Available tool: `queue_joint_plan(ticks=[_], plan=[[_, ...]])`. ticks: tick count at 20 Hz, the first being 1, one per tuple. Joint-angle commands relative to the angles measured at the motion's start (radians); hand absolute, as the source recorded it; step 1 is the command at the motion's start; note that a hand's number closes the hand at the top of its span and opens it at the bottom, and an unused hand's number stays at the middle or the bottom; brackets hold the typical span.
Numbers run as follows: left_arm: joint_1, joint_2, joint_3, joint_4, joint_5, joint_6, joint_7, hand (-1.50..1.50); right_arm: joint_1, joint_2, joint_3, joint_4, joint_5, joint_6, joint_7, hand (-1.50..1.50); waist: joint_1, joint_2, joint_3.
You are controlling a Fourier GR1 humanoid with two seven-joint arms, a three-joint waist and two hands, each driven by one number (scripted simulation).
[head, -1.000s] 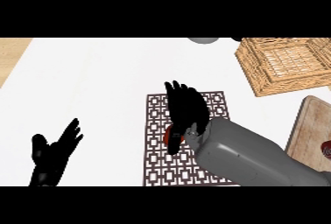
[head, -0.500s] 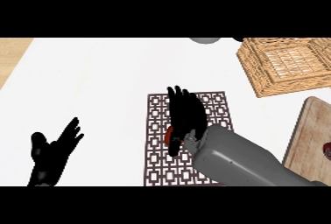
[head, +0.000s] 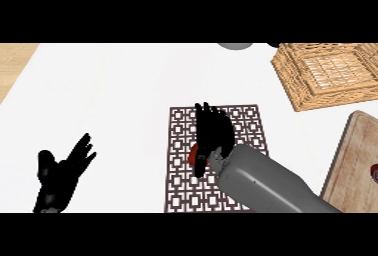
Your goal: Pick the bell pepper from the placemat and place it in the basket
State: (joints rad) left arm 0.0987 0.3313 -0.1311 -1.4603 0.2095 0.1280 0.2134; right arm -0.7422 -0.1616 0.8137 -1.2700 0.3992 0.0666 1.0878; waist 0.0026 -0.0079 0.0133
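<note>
A dark brown lattice placemat (head: 244, 122) lies at the middle of the white counter. On it sits the red bell pepper (head: 193, 154), only a sliver of which shows at the left of my right hand (head: 212, 131). That hand lies over the pepper with fingers stretched forward and the thumb down beside it. The wicker basket (head: 328, 72) stands at the upper right, apart from the placemat. My left hand (head: 62, 172) rests open at the lower left, fingers up.
A wooden cutting board (head: 358, 160) lies at the right edge with a small dark red thing (head: 374, 172) on it. A grey round object (head: 235, 46) peeks in at the top edge. A wood surface (head: 13, 62) borders the counter at the far left.
My right hand and forearm have slid slightly left and lower over the placemat, covering more of the pepper. The left hand has not moved.
</note>
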Motion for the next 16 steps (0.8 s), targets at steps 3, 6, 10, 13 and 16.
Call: queue_joint_plan(ticks=[3,6,10,13,16], plan=[[0.067,-0.038,-0.040,0.052,-0.026,0.002,0.015,0.00,0.026,0.055,-0.013,0.082,0.022,0.033,0.074,-1.50,0.004,0.008,-0.014],[0.015,-0.033,-0.008,0.097,-0.037,0.010,0.007,0.00,0.050,0.059,-0.023,0.059,0.043,0.045,0.095,-1.50,-0.005,0.008,-0.014],[-0.004,-0.023,0.007,0.056,-0.013,-0.011,0.067,0.00,0.048,0.094,-0.039,0.064,0.078,0.059,0.091,-1.50,-0.004,0.007,-0.014],[0.031,-0.030,0.012,0.066,-0.012,-0.031,0.020,0.00,0.055,0.104,-0.057,0.089,0.108,0.046,0.062,-1.50,-0.001,0.007,-0.014],[0.053,-0.039,-0.018,-0.026,-0.042,0.004,0.081,0.00,0.068,0.127,-0.068,0.116,0.129,0.054,0.053,-1.50,0.002,0.006,-0.013]])
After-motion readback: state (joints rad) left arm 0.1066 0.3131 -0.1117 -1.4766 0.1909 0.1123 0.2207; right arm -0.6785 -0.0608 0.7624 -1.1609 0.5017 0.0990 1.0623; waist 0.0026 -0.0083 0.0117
